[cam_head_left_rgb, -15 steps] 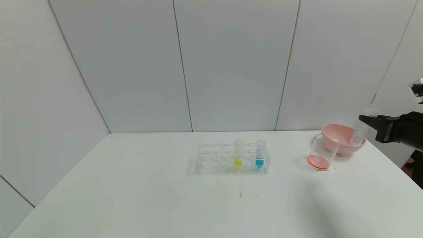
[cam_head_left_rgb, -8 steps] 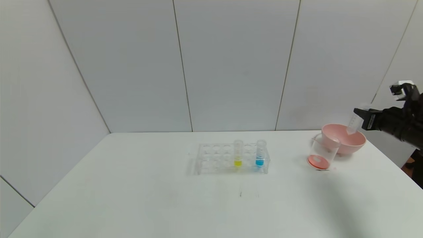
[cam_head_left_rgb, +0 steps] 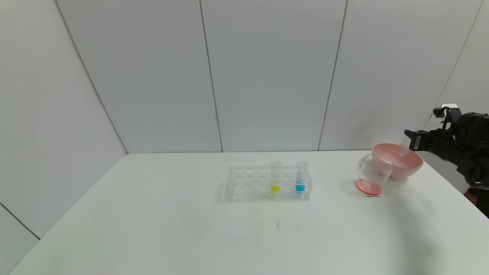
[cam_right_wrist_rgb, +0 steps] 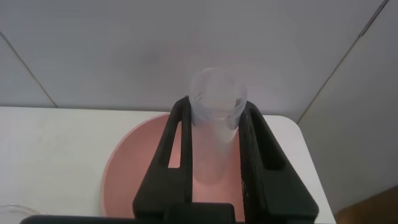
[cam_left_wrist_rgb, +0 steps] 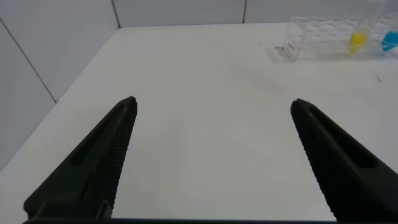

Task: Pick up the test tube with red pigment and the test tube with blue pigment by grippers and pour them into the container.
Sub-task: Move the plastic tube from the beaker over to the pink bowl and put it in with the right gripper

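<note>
A black robot with pointy hands

The right hand (cam_head_left_rgb: 412,140) is black with a small white part and thin cables. The left hand (cam_left_wrist_rgb: 211,162) has two long, dark, pointed fingers (cam_left_wrist_rgb: 93,165).

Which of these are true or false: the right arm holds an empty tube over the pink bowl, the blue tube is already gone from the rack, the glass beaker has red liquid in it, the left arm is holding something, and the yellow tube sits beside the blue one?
1. The right gripper holds an emptied clear test tube over the round pink bowl. True.
2. The clear test tube of cyan-blue liquid has left the clear plastic rack. False: it stands in the rack.
3. The small clear glass beaker holds orange-red liquid. True.
4. The left gripper grips something. False: its fingers are spread apart with only table between them.
5. The tube of yellow liquid stands beside the blue one. True, with a gap between them.
</note>
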Controlling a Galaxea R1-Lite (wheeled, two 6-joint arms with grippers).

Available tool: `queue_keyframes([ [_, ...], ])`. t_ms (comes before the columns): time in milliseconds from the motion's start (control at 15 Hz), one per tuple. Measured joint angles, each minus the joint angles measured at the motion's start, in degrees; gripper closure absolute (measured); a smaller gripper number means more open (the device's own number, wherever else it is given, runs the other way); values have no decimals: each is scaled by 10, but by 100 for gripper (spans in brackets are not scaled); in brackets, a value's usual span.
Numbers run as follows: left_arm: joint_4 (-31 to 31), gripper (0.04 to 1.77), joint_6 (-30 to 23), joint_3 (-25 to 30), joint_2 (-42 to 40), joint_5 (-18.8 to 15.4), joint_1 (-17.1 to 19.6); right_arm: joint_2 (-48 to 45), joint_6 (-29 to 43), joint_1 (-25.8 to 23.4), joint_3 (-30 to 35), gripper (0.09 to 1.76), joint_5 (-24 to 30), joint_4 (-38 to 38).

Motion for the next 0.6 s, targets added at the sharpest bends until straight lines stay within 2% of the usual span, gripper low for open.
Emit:
queue_keyframes([
  [267,0,5,0,0,0,0,0,17,0,0,-5,135,4,-3],
  [400,0,5,0,0,0,0,0,19,0,1,-6,106,5,-6],
  [600,0,5,0,0,0,0,0,20,0,1,-10,78,4,-27],
])
